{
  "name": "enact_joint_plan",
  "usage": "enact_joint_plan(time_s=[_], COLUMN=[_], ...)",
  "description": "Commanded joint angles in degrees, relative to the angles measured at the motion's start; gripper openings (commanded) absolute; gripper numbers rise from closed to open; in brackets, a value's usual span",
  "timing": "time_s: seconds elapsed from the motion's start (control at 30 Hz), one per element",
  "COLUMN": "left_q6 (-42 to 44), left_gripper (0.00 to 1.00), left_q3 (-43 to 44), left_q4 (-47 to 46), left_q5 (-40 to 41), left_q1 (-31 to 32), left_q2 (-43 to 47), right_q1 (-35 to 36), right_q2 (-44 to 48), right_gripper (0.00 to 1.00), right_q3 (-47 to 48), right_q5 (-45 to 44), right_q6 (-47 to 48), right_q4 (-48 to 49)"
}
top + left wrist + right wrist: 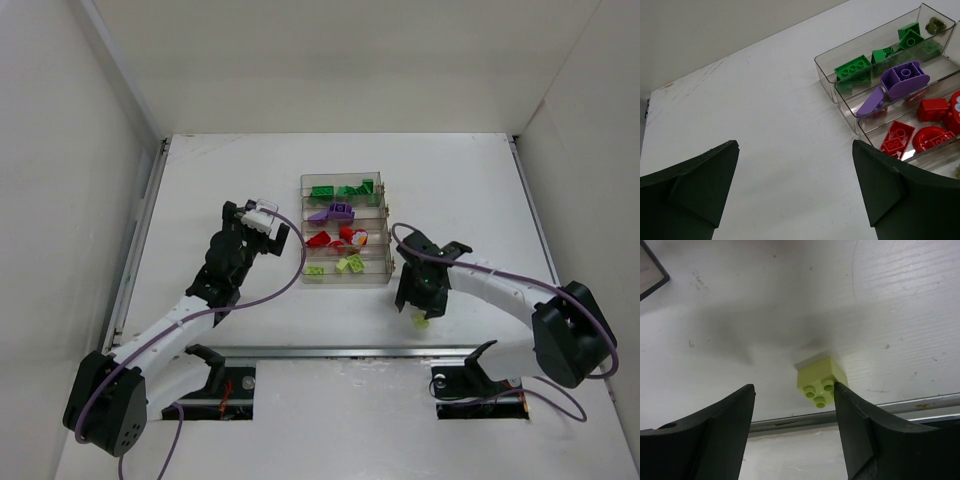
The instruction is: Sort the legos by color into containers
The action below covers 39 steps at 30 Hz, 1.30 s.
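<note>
Tray [302, 232] at frame centre holds 4 colour-sorted rows; my right hand [792, 390], half spread, straddles the 1 lime brick [421, 320] left on the counter [230, 160] at lower right, my left hand [795, 147] spread wide.

Lime-green plastic brick [820, 382] sits on white table [480, 200], front-R of clear plastic 4-row tray [302, 230] w/ other plastic bricks [338, 212] in rows.

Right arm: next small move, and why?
Probably close the right gripper on the lime brick. It lies on the table between the fingers: one finger touches its side, the other stands apart, so it is not gripped yet. Lifting comes after.
</note>
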<state>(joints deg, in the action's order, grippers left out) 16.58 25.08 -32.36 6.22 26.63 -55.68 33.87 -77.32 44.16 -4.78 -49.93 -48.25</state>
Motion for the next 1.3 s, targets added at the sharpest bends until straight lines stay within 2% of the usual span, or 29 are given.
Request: enact_joint_plan(time_s=[0.0, 0.13, 0.33, 0.6, 0.77, 0.93, 0.97, 1.03, 1.13, 1.27], left_q6=[-0.41, -0.41, -0.41, -0.41, -0.41, -0.41, -0.41, -0.41, 0.12, 0.12], left_gripper=[0.95, 0.95, 0.95, 0.95, 0.95, 0.95, 0.95, 0.95, 0.95, 0.95], left_q3=[-0.47, -0.47, -0.47, -0.47, -0.47, -0.47, -0.47, -0.47, -0.47, -0.47], left_q4=[-3.5, -3.5, -3.5, -2.97, -2.97, -2.97, -2.97, -2.97, -2.45, -2.45], left_q5=[0.46, 0.46, 0.46, 0.46, 0.46, -0.15, -0.15, -0.15, -0.15, -0.15], left_q1=[0.17, 0.17, 0.17, 0.17, 0.17, 0.17, 0.17, 0.17, 0.17, 0.17], left_q2=[1.36, 1.36, 1.36, 1.36, 1.36, 1.36, 1.36, 1.89, 1.89, 1.89], right_q1=[1.29, 1.29, 1.29, 0.06, 0.06, 0.58, 0.59, 0.59, 0.59, 1.11], right_q2=[0.41, 2.78, 4.9, 1.56, 4.89, 5.42, 5.42, 4.9, 3.75, 0.25], right_gripper=[0.69, 0.81, 0.87, 0.95, 0.95, 0.8, 0.73, 0.66, 0.64, 0.68], right_q3=[0.48, 3.47, 3.4, -3.73, -4.96, -4.96, -4.96, -4.35, -3.83, -3.2], right_q5=[0.21, -2.51, -4.63, -2.25, -3.93, -3.31, -3.31, -2.7, -1.3, 0.29], right_q6=[-0.96, -1.57, -3.33, -4.9, -6.05, -1.23, -0.61, -0.6, 0.45, 1.94], right_q4=[1.15, -4.91, -6.42, 2.19, 2.19, 5.09, 5.09, 5.09, 5.09, 5.09])
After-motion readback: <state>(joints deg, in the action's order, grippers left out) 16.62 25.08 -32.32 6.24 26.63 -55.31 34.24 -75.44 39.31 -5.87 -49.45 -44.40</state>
